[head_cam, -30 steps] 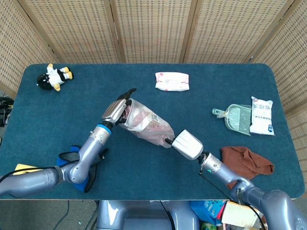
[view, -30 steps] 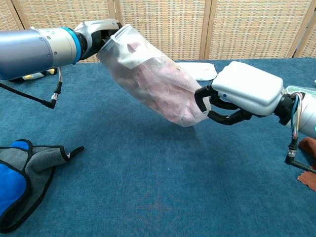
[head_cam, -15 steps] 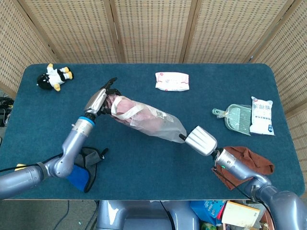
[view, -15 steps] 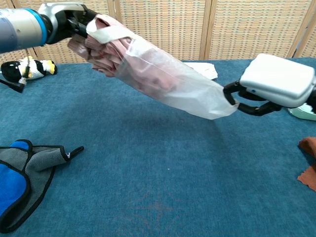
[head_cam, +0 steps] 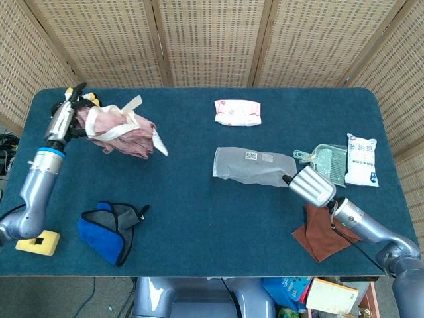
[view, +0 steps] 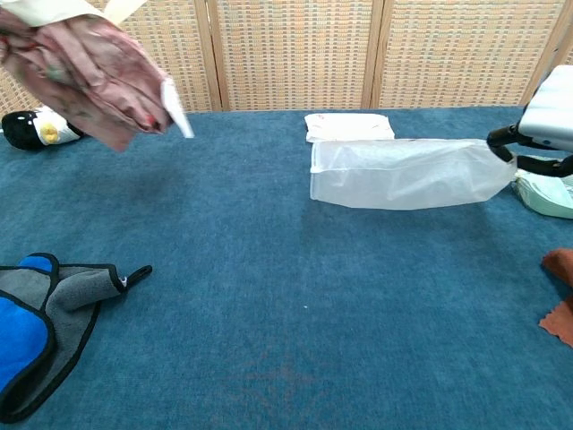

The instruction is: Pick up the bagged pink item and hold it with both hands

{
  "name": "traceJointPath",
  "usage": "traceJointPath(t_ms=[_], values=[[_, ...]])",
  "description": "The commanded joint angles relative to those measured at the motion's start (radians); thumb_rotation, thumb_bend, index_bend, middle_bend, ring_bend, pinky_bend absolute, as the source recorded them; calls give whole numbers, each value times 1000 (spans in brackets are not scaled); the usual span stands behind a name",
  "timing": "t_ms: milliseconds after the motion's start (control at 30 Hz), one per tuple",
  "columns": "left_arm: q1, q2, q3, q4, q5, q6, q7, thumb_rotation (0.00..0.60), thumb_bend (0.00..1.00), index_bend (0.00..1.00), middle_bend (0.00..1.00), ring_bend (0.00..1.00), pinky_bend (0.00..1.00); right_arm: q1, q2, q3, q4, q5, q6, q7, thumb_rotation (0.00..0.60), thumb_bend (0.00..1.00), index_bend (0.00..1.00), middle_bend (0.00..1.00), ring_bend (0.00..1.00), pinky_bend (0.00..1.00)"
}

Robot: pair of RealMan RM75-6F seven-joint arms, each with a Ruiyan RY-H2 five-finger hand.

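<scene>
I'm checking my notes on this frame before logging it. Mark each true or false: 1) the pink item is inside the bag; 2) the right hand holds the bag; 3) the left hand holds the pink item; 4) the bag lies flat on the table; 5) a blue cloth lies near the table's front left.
1) False: the pink item is out of the bag, far to its left.
2) True: the right hand pinches the bag's end.
3) True: the left hand grips it.
4) False: the chest view shows it held above the table.
5) True: the blue cloth is there.
</scene>
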State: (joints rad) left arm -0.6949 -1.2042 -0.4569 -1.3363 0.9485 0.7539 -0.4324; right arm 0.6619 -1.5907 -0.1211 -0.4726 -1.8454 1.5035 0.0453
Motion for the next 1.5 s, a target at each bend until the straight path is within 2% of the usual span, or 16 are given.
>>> traceJointPath(t_ms=[33,200,233,267,300,333,367,400,433,500,600,800,933,1033,1233,1500], values=[[38,26,12,38,42,-9,-62,600,540,733,0,0,0,-10,9,0,14,6,7,0,600,807,756,933,972,1000],[68,21,37,107,104,-37,-165,600,540,733,0,0,0,-22,10,-6,25,6,21,-1,600,807,742,900,970,1000],[70,18,42,117,115,-42,-178,600,540,705,0,0,0,-24,9,-7,24,6,23,0,600,771,650,828,932,979],[72,15,47,125,126,-45,-189,600,523,541,0,0,0,-25,8,-8,22,6,24,1,600,673,530,734,850,905],[74,12,56,135,143,-46,-198,600,437,321,0,0,0,-28,8,-8,17,9,18,-1,600,436,303,501,597,676],[75,13,67,139,159,-54,-201,600,343,139,0,0,0,-35,8,-3,8,24,-5,-11,600,234,137,297,358,426],[75,18,77,140,168,-66,-199,600,259,35,0,0,0,-42,8,5,-5,41,-33,-26,600,95,47,157,188,237],[75,29,93,142,181,-82,-190,600,157,0,0,0,0,-59,13,25,-47,85,-101,-69,600,0,0,24,22,49],[78,35,99,143,190,-80,-183,600,126,0,0,0,0,-66,21,38,-92,108,-125,-93,600,0,0,0,0,2],[99,40,107,140,222,-15,-169,600,96,0,0,0,0,-76,82,61,-277,138,-132,-141,600,0,0,0,0,0],[147,51,123,117,272,111,-141,600,93,0,0,0,0,-97,180,76,-487,153,-103,-195,600,0,0,0,0,0],[270,83,167,22,343,376,-19,600,91,0,0,0,0,-177,283,100,-711,193,-8,-161,600,0,0,0,0,0],[431,82,242,-100,399,624,81,600,91,0,0,0,0,-307,343,97,-924,293,64,-75,600,0,0,0,0,0],[505,62,290,-155,409,706,137,600,91,0,0,0,0,-366,353,90,-990,323,92,-58,600,0,0,0,0,0],[610,63,384,-239,451,798,261,600,92,0,0,0,0,-448,342,89,-1027,326,159,-91,600,0,0,0,0,0],[636,76,413,-269,485,812,313,600,95,0,0,0,0,-495,347,94,-1055,289,200,-121,600,0,0,0,0,0]])
